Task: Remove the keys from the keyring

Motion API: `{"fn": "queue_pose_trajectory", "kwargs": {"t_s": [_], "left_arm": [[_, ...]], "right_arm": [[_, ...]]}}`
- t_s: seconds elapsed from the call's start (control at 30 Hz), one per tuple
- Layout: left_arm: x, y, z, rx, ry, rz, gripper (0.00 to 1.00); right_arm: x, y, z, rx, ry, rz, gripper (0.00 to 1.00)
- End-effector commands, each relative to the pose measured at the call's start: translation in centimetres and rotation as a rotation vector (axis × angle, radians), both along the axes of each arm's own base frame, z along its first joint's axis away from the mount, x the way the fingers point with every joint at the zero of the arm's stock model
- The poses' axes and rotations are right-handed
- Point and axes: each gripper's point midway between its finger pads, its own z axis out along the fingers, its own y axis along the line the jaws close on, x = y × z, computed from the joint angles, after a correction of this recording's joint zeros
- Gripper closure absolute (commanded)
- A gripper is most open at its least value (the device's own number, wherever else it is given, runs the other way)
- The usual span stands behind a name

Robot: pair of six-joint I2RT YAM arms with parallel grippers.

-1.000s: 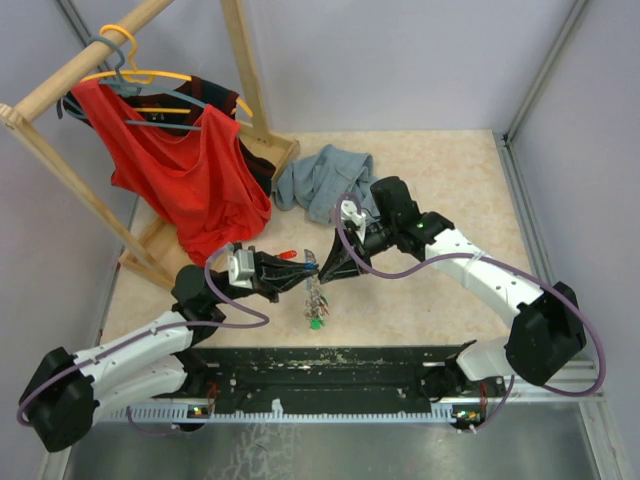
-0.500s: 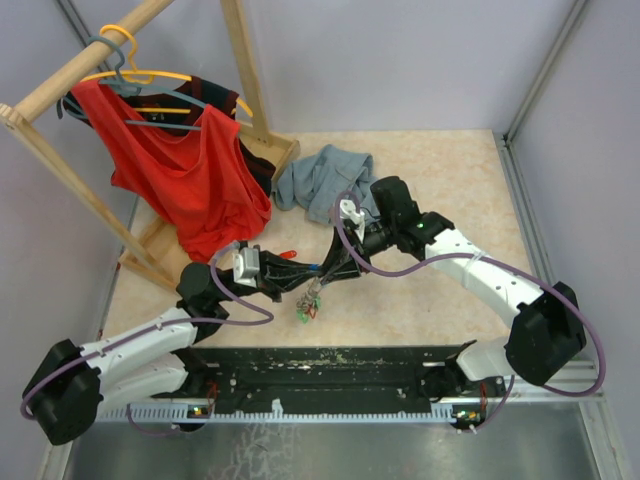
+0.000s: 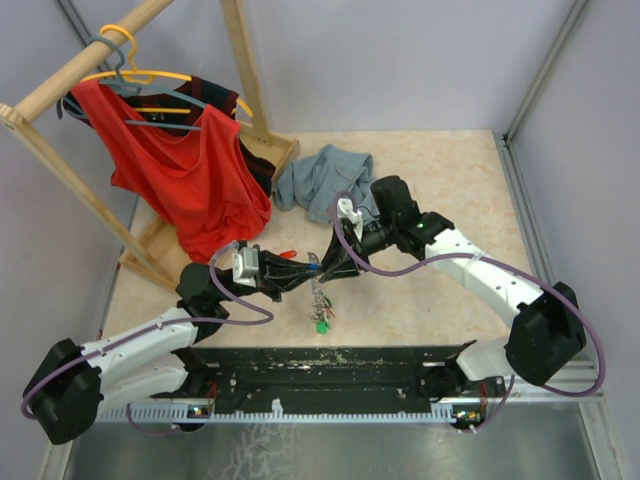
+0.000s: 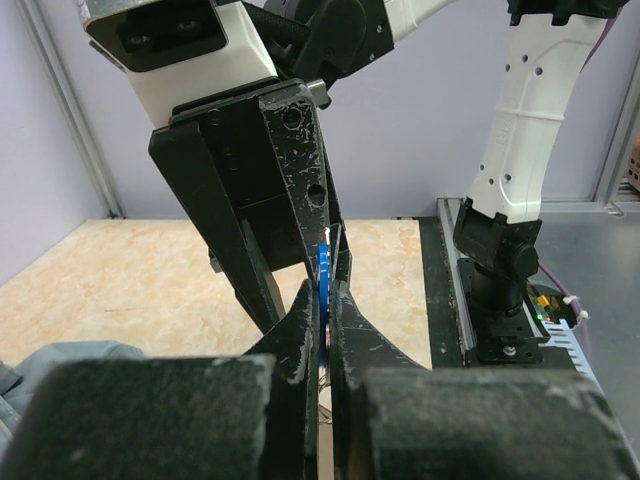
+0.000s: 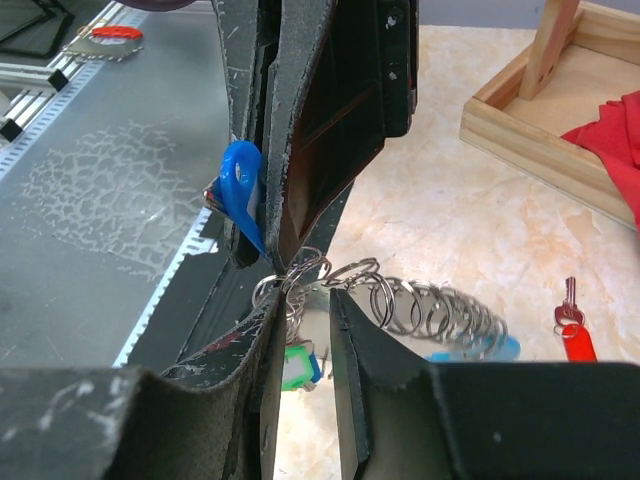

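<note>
**Blue key [image 5: 243, 192] clamped above the tabletop [image 3: 440, 170]**

We saw the plastic head of that key pinched flat between the pressed-together fingers of the left pincer [image 4: 326, 288]. From it the keyring [image 3: 319, 292] hung down between the two arms, over the near middle of the tabletop. Its silvery chain [image 5: 420, 305] of small rings sagged sideways toward a light blue piece [image 5: 482, 350]. A green key [image 5: 293, 366] dangled beneath the rings.

The right pincer [image 5: 303, 302] met the ring from the opposite side. Its fingers were a little spread, with a plain gap between them. The small rings sat right at the tips, and we could not tell whether either finger touched them.

A red key [image 5: 571, 333] lay loose on the tabletop, off the ring, just beyond the left pincer's fingers. Farther back a grey-blue cloth [image 3: 325, 175] lay crumpled. To the left stood a wooden rack [image 3: 245, 80] with a red garment [image 3: 185, 175] hung from it on hangers.
</note>
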Motion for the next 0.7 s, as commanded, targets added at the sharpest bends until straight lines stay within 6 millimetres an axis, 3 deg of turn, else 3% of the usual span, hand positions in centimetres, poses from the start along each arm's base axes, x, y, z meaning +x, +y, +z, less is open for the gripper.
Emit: {"fn": "queue_pose_trajectory", "kwargs": {"t_s": [0.0, 0.67], "left_arm": [[-0.36, 0.26, 3.5, -0.086, -0.077, -0.008, 1.0], [0.34, 0.22, 3.24, -0.081, -0.065, 0.023, 1.0]], "right_arm": [[0.27, 0.31, 0.89, 0.032, -0.045, 0.001, 0.75], [-0.47, 0.07, 1.21, 0.045, -0.058, 0.041, 0.73]]}}
